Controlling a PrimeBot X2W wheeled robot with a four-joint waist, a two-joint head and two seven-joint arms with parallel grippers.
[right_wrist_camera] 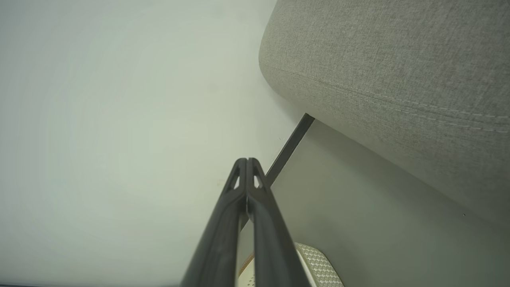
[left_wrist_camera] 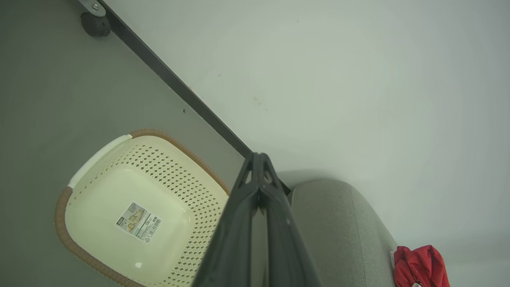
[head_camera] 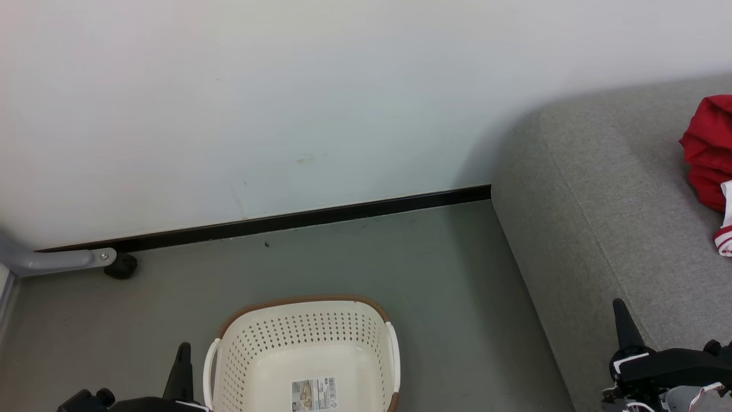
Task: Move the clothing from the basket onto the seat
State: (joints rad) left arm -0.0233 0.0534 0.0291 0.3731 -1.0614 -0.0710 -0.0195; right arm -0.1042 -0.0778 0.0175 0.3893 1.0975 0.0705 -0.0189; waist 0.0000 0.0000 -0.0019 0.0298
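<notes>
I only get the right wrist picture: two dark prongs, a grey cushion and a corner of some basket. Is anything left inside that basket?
Observer: No. The basket is empty apart from a paper label stuck on its bottom.
Operator: Where are the clothes, then?
Observer: Red clothing with white trim lies on the seat, at the right edge of the head view.
Operator: And the other pincer?
Observer: The left pincer is shut and holds nothing; it hangs next to the basket.
</notes>
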